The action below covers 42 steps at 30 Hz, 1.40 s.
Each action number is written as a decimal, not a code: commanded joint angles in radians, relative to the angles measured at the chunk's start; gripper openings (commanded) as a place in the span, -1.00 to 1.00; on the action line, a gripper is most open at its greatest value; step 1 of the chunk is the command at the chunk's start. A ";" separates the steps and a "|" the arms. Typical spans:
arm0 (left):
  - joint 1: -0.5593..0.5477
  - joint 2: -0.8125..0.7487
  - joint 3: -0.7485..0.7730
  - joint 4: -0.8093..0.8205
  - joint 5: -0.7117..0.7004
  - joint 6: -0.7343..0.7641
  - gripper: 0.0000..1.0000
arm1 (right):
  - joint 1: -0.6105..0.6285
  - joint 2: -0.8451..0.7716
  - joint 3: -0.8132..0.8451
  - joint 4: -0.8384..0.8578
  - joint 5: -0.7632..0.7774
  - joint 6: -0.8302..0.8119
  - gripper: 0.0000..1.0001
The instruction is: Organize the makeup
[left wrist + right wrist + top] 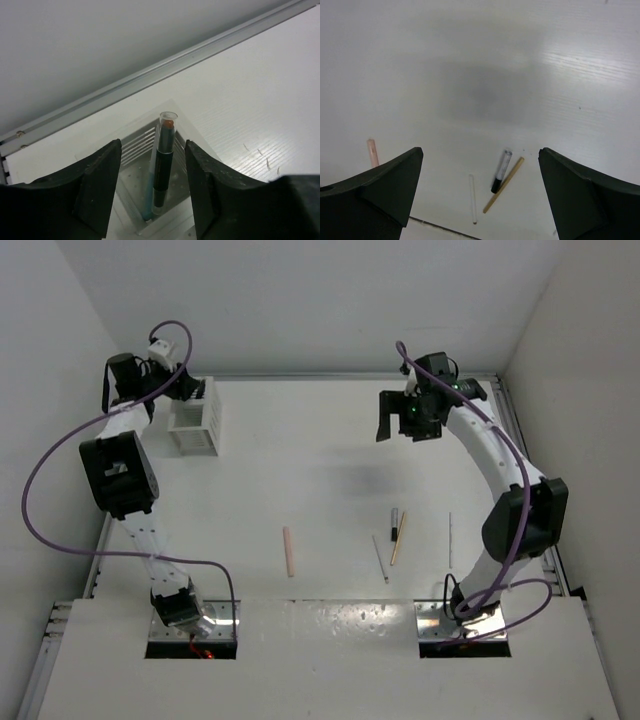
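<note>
The black stick (pixel 500 171) and tan stick (pixel 503 185) are noted lying near-side of the right pincer (pixel 479 155), fingers apart, axes running near-far; the left pincer (pixel 152 150), also apart, is farther off.

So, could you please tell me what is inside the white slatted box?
A black stick with a clear cap stands leaning in one corner, with a pale blue stick beside it. The box's front compartment is in plain view and looks empty.

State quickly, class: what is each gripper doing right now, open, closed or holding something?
Left gripper: open, holding nothing, over the white box.
Right gripper: open, empty.
</note>
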 commanded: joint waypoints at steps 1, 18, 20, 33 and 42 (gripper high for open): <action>0.012 -0.107 0.097 -0.019 -0.010 -0.018 0.22 | 0.006 -0.106 -0.070 -0.024 0.081 0.002 1.00; 0.036 -0.363 0.121 -0.272 0.171 -0.124 0.98 | -0.222 -0.103 -0.549 -0.119 0.160 0.061 -0.11; 0.050 -0.372 0.111 -0.294 0.181 -0.115 0.98 | -0.263 -0.074 -0.566 -0.108 0.184 0.072 -0.03; -0.008 -0.343 0.323 -0.683 -0.396 0.291 0.98 | -0.340 0.121 -0.601 -0.088 0.212 0.037 -0.03; -0.018 -0.343 0.398 -0.737 -0.433 0.296 0.98 | -0.339 0.184 -0.574 -0.085 0.227 -0.006 -0.85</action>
